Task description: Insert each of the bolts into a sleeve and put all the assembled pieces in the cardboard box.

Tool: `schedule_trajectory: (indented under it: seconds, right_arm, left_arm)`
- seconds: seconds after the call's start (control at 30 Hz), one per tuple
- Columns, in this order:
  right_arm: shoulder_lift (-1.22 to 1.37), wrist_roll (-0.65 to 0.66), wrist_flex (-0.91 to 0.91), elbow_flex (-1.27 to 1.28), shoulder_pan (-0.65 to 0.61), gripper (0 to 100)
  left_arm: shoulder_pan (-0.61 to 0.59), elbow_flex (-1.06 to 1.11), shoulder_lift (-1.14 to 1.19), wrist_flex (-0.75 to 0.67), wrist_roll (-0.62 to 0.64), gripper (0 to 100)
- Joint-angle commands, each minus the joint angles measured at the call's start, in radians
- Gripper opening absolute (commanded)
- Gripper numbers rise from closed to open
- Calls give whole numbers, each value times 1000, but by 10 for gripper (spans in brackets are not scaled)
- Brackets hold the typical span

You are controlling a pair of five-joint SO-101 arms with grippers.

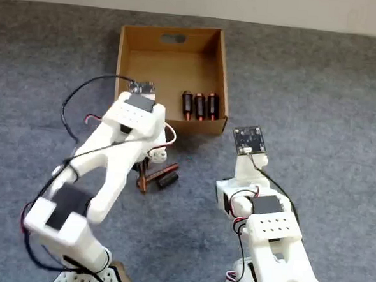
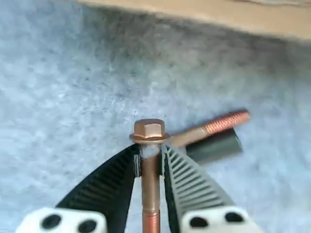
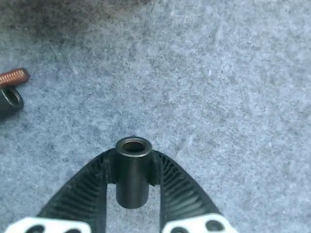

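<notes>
left gripper point(image 2: 150, 158) clamped on a copper bolt point(image 2: 149, 132) just under its head, over grey carpet point(image 2: 73, 87). right gripper point(image 3: 132, 162) clamped on a black sleeve point(image 3: 132, 187), bore facing the camera. a loose bolt point(image 2: 214, 125) and loose sleeve point(image 2: 214, 148) lie touching on the carpet near the cardboard box point(image 1: 121, 54); three assembled pieces point(image 1: 199, 106) lie inside by its near wall

bolt point(image 2: 150, 160): shiny copper-tone metal | sleeve point(image 3: 132, 170): matt black, smooth | fingers point(image 2: 192, 187): ribbed blk plastic | table point(image 1: 319, 79): fuzzy grey cloth | box point(image 1: 171, 57): matt cardboard
</notes>
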Motion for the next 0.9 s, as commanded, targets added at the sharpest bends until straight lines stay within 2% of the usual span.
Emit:
schedule_trajectory:
  seconds: [0.0,0.07,0.17,0.3,0.47,0.63,0.87]
  right_arm:
    - [-12,-6,-18,-2,10,5]
    - [-12,-6,-18,-2,10,5]
    - [-12,-6,-18,-2,10,5]
    - [-12,-6,-18,-2,10,5]
    - [-12,-6,-18,-2,10,5]
    - [-12,-6,-18,-2,12,5]
    - [-12,-6,-18,-2,12,5]
  left_arm:
    - [-58,54,-186,26,-157,8]
    - [-150,133,-222,8,-270,10]
    - [-277,232,-222,-121,-407,10]
    - [-358,354,-223,-288,-526,10]
    - [-341,420,-223,-410,-575,13]
    - [-277,423,-222,-422,-578,14]
    - [-268,426,-220,-486,-578,14]
